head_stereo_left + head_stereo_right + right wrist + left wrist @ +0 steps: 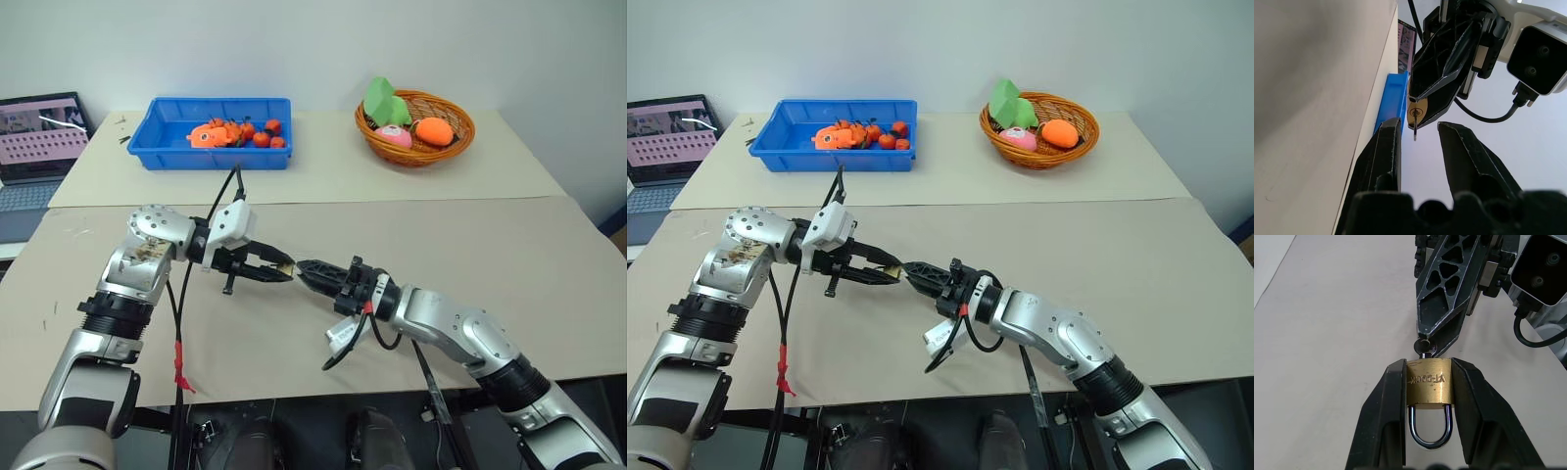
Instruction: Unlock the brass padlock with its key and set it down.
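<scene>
My left gripper (1428, 366) is shut on the brass padlock (1430, 384), its two fingers clamping the yellow body from both sides. The silvery shackle (1430, 433) curves back toward the wrist and looks closed. The small key (1415, 129) sticks out of the padlock's (1417, 112) keyhole end. My right gripper (1418, 125) faces it tip to tip, open, with the key in the gap at its fingertips and no visible contact. Both grippers (294, 270) meet above the middle of the table, held clear of the surface.
A blue bin (165, 147) with small orange and red toys sits at the back left. At the back right is a wicker basket (443, 155) of plush fruit. A laptop (39, 137) stands off the table's left edge. A beige table (490, 235) lies below the grippers.
</scene>
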Motion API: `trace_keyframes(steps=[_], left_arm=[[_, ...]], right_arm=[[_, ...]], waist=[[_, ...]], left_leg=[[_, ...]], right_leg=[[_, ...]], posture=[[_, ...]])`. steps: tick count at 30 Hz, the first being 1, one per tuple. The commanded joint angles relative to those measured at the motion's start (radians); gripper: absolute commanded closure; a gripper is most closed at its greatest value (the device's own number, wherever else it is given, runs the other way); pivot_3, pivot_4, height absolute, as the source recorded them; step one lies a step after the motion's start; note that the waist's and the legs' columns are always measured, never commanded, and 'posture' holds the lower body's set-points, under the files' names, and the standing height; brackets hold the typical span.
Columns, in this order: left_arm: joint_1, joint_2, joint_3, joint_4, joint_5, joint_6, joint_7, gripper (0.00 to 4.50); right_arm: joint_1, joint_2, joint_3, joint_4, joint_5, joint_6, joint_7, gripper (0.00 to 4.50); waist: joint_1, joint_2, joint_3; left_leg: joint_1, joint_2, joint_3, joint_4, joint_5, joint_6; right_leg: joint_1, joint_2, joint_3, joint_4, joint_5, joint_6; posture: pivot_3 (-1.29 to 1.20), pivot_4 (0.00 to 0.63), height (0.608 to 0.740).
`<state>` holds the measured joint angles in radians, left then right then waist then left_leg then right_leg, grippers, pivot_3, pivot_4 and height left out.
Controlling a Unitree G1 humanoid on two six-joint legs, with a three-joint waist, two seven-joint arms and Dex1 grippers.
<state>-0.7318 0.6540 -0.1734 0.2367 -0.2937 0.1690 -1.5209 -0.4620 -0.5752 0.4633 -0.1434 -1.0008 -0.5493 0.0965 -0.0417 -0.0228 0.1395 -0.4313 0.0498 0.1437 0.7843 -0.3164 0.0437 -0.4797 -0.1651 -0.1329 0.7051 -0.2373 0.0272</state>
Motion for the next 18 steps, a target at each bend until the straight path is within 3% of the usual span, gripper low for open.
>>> trace_keyframes(steps=[1, 4, 9, 10, 18], left_arm=[[-0.024, 0.001, 0.019, -0.015, -0.010, -0.009, 0.004, 3.67], [-0.023, 0.001, 0.019, -0.016, -0.011, -0.008, 0.004, 3.67], [-0.022, 0.000, 0.019, -0.018, -0.011, -0.007, 0.006, 3.67], [-0.022, 0.000, 0.019, -0.018, -0.011, -0.007, 0.006, 3.67], [-0.022, -0.001, 0.019, -0.016, -0.012, -0.008, 0.010, 3.67]], right_arm=[[-0.003, 0.001, -0.024, -0.041, 0.013, -0.011, 0.002, 2.93], [-0.003, 0.001, -0.024, -0.041, 0.015, -0.012, 0.006, 2.93], [-0.002, 0.002, -0.025, -0.041, 0.016, -0.014, 0.008, 4.33], [-0.002, 0.003, -0.025, -0.041, 0.016, -0.014, 0.008, 4.42], [-0.004, 0.007, -0.025, -0.037, 0.025, -0.019, 0.016, 4.42]], waist=[[0.000, 0.000, 0.000], [0.000, 0.000, 0.000], [0.000, 0.000, 0.000], [0.000, 0.000, 0.000], [0.000, 0.000, 0.000]], left_leg=[[0.000, 0.000, 0.000, 0.000, 0.000, 0.000], [0.000, 0.000, 0.000, 0.000, 0.000, 0.000], [0.000, 0.000, 0.000, 0.000, 0.000, 0.000], [0.000, 0.000, 0.000, 0.000, 0.000, 0.000], [0.000, 0.000, 0.000, 0.000, 0.000, 0.000]], right_leg=[[0.000, 0.000, 0.000, 0.000, 0.000, 0.000], [0.000, 0.000, 0.000, 0.000, 0.000, 0.000], [0.000, 0.000, 0.000, 0.000, 0.000, 0.000], [0.000, 0.000, 0.000, 0.000, 0.000, 0.000], [0.000, 0.000, 0.000, 0.000, 0.000, 0.000]], posture=[[0.00, 0.150, 0.676], [0.00, 0.150, 0.676], [0.00, 0.150, 0.676], [0.00, 0.150, 0.676], [0.00, 0.150, 0.676]])
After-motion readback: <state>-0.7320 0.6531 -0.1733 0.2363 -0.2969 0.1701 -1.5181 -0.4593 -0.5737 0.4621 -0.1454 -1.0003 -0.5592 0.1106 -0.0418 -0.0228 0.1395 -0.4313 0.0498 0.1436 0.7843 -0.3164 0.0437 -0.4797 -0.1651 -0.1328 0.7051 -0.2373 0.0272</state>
